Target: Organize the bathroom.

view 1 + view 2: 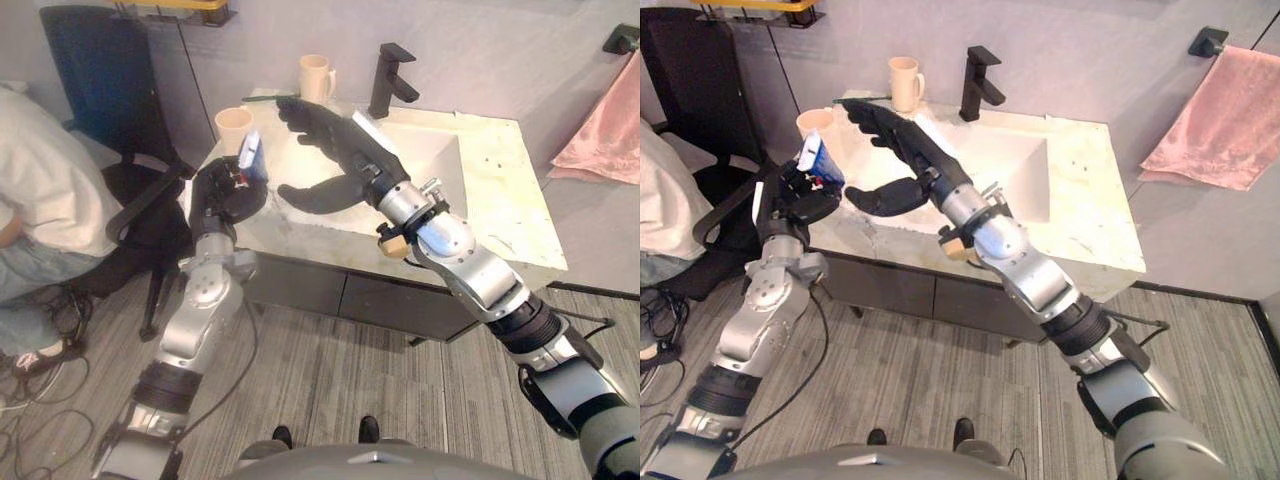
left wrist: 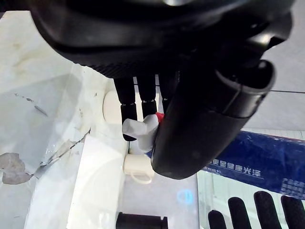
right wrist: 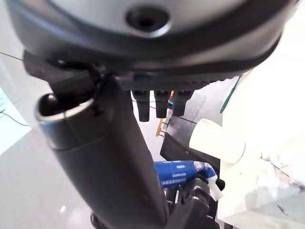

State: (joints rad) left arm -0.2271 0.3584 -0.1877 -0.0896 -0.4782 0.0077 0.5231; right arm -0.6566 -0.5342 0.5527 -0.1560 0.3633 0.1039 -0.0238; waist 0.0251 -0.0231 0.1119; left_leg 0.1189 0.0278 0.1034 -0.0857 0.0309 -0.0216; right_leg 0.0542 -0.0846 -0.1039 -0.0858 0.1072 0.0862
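Left hand (image 1: 222, 195), centre-left of frame, grips a blue toothpaste tube (image 1: 251, 157); right hand (image 1: 325, 150) spreads wide above the marble counter (image 1: 500, 215)

A mock bathroom corner: marble vanity counter (image 1: 500, 200) with sink basin (image 1: 425, 160), black faucet (image 1: 390, 80), pink towel (image 1: 1230, 125), beside an office chair (image 1: 110, 90).

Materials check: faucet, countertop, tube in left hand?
Faucet: looks like matte black coated metal, no shine.
Countertop: pale stone or a marble-look slab, with faint grey veining.
Tube in the left hand: likely soft plastic, glossy blue print, with a white cap.
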